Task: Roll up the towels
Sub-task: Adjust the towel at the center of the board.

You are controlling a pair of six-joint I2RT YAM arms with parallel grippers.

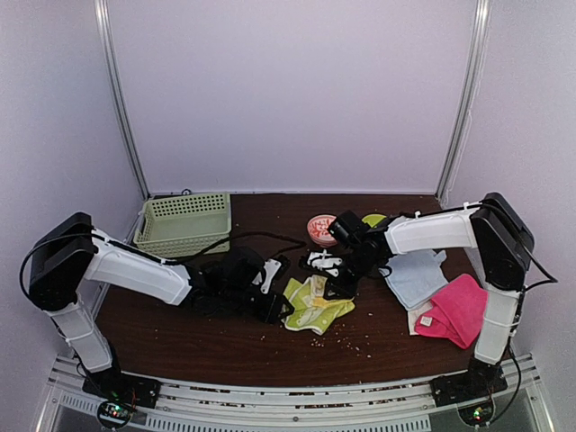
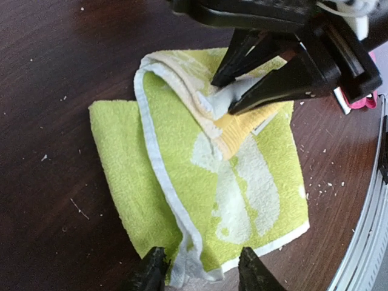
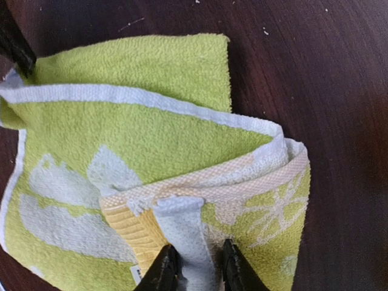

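- Your bench (image 1: 225,337) has bare wood in front of the yellow towel (image 1: 317,306), which lies mid-bench, partly folded.
- The pink towel (image 1: 454,310) and light blue towel (image 1: 416,274) lie near the right edge.
- The right jaws pinch a pale fold of the yellow towel.
- The left jaws stand apart, straddling its white hem.
- You cannot read the small pale tab (image 2: 267,125) beside that fold.

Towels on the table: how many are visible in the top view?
4. The yellow towel lies in the middle; the light blue towel is to its right; the pink towel is at the near right; the cream towel peeks from under the pink one, mostly hidden.
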